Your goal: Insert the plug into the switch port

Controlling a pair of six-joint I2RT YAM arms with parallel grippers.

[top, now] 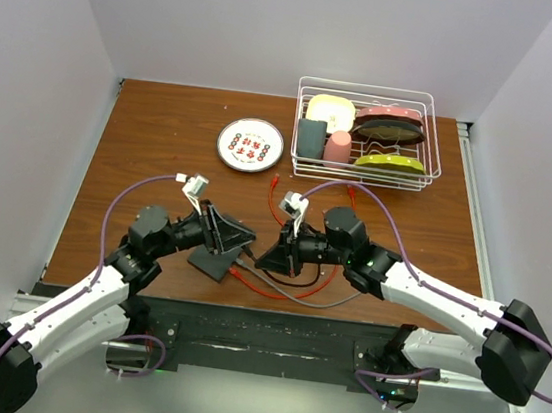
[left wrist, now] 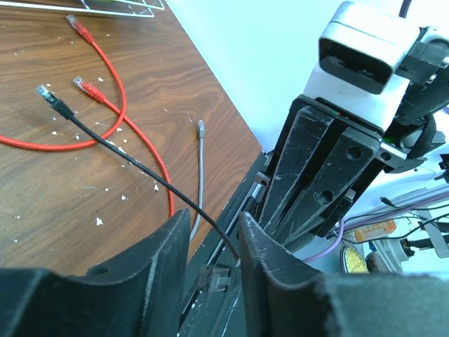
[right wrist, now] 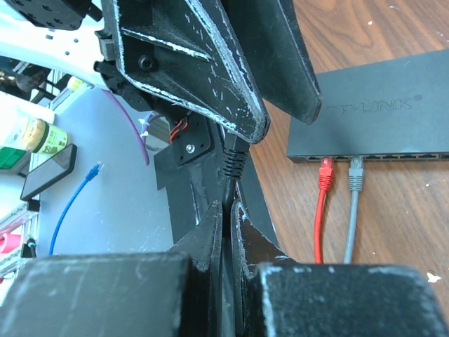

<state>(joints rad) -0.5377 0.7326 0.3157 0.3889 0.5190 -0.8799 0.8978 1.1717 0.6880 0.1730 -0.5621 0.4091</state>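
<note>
The switch (top: 211,261) is a flat dark box lying under my left gripper (top: 242,235). In the right wrist view the switch (right wrist: 379,105) has a red plug (right wrist: 324,174) and a grey plug (right wrist: 356,172) seated in its ports. My right gripper (right wrist: 228,207) is shut on the black cable just behind the plug's ribbed boot (right wrist: 236,163). The black plug (left wrist: 214,277) lies between the spread fingers of my left gripper (left wrist: 214,225), which is open. The right gripper (top: 268,258) faces the left one, a short way off the switch's port edge.
A round white plate (top: 250,144) and a wire dish rack (top: 368,132) stand at the back. Loose red cable ends (left wrist: 90,88), a free grey plug (left wrist: 201,128) and the black cable's other end (left wrist: 48,93) lie on the wood. The table's black front edge is close by.
</note>
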